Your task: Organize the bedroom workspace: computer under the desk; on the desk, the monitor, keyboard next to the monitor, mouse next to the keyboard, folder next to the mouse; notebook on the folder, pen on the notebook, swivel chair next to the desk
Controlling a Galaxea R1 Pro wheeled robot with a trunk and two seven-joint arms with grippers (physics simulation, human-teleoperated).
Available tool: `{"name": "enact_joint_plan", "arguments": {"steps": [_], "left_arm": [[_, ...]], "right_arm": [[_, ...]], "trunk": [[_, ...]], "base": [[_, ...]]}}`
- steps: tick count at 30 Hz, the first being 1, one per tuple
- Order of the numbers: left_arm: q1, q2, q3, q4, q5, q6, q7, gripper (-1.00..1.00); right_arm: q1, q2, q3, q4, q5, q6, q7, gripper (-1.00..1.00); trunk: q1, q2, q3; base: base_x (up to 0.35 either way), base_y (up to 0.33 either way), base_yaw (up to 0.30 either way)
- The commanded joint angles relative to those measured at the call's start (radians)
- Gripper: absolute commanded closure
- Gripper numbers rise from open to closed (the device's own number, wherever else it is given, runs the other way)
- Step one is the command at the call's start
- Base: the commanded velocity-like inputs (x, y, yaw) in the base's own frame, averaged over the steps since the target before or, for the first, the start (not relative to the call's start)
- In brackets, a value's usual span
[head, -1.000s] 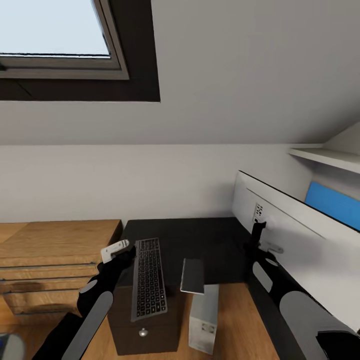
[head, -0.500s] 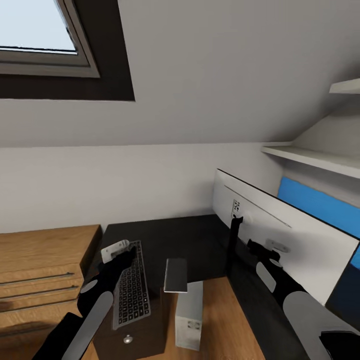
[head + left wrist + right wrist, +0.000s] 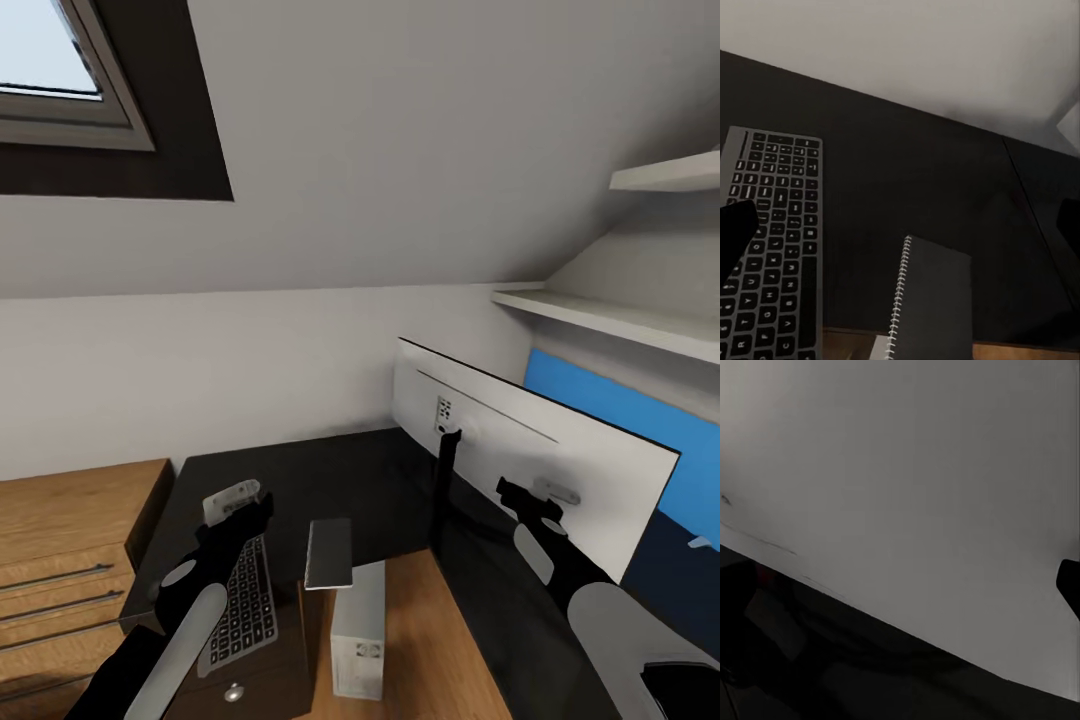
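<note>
**Both arms over the desk, keyboard and notebook in reach**

The robot looks down on the desk [image 3: 370, 480], its glossy black top filling the lower middle of the head view. The keyboard [image 3: 238, 600] lies at lower left on the desk's near wing, and just right of it the notebook [image 3: 329, 552] sits at the front edge, part of it hanging over. Below that edge, at bottom centre, the computer [image 3: 358, 640] stands upright on the wood floor. The monitor [image 3: 520, 455] is on the desk at right of centre, white back toward the camera, on its black stand.

The left gripper [image 3: 238, 503] hovers over the far end of the keyboard; whether it is parted or closed cannot be told, and nothing is visibly in it. The right gripper [image 3: 530, 497] sits just in front of the monitor's back panel; contact and opening cannot be told either.

Handling, as a judgement: the notebook looks thin, light and slightly flexible, with a spiral spine [image 3: 898, 300] seen in the left wrist view. The overhanging edge is the natural place to pinch it. The keyboard is slim, stiff and likely to slide on the gloss; 1 long edge offers the best hold.
</note>
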Motion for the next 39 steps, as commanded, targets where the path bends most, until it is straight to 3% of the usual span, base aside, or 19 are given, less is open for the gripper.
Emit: {"name": "enact_joint_plan", "arguments": {"steps": [1, 12, 17, 39], "left_arm": [[-0.001, 0.001, -0.002, -0.002, 0.006, 0.002, 0.008, -1.00], [-0.001, 0.001, -0.011, -0.002, 0.003, 0.002, 0.007, -1.00], [-0.001, 0.001, -0.039, -0.002, 0.000, 0.002, 0.008, -1.00], [-0.001, 0.001, -0.051, -0.002, 0.000, 0.002, 0.008, -1.00]], "right_arm": [[-0.001, -0.001, 0.006, 0.000, -0.009, -0.005, -0.004, -1.00], [-0.001, -0.001, 0.006, 0.001, -0.007, -0.005, -0.004, -1.00], [-0.001, -0.001, 0.006, 0.001, -0.007, -0.005, -0.005, -1.00], [-0.001, -0.001, 0.007, 0.001, -0.007, -0.005, -0.005, -1.00]], "trunk": [[0.000, -0.002, -0.002], [0.000, -0.002, -0.002], [0.000, -0.002, -0.002], [0.000, -0.002, -0.002]], "base": [[0.010, 0.000, -0.010], [0.115, 0.000, 0.000], [0.100, -0.007, 0.000], [0.096, -0.035, 0.000]]}}
